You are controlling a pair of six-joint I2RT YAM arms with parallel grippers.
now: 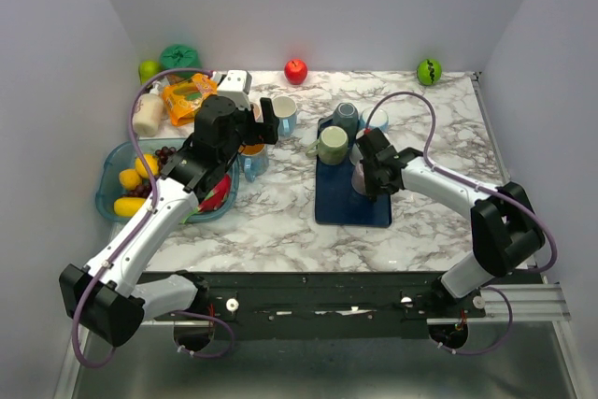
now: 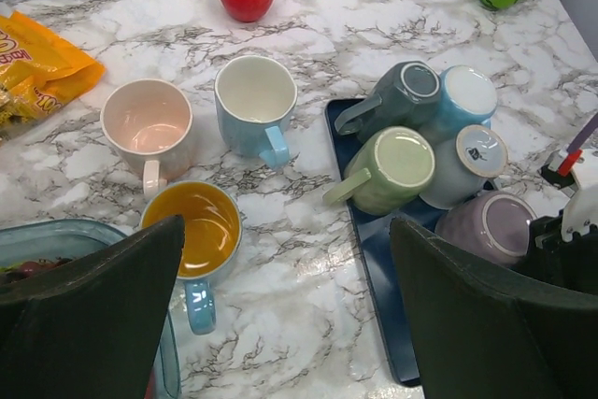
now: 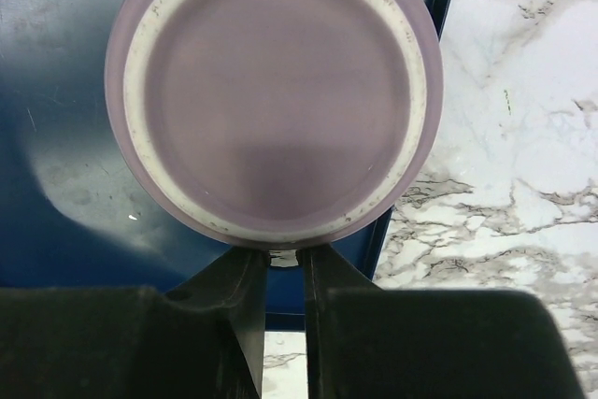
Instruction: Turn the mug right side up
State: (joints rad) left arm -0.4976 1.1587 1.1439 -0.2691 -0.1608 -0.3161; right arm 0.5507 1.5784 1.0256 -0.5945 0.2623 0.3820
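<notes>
Pale purple ceramic mug [image 3: 271, 100] stands upside down, flat base up, at the near right edge of the dark blue rectangular tray [image 3: 65, 184] on the white marble worktop [image 1: 280, 231].

Right gripper [image 3: 285, 277] is low at the mug's near side. Its two black fingers [image 3: 243, 296] are drawn in narrow, with only a thin slit between them. Their tips meet the mug's wall just under the base rim. A pale sliver sits in the slit, and the fingers seem pinched on the mug's handle, which is otherwise hidden. In the top view the same mug [image 1: 359, 178] is tucked against this gripper [image 1: 374, 170] on the tray's right half.

Left gripper [image 2: 285, 324] hangs above the worktop left of the tray, fingers spread wide, nothing between them, well apart from the purple mug [image 2: 486, 226].

Behind the purple mug on the tray is a cluster of four more mugs. The pale green mug [image 2: 392, 170] stands upside down, handle toward the left.

Off the tray, three mugs stand upright: a cream-pink mug [image 2: 147, 123], a light blue mug [image 2: 254, 100] and a blue mug with yellow inside [image 2: 196, 226].
</notes>
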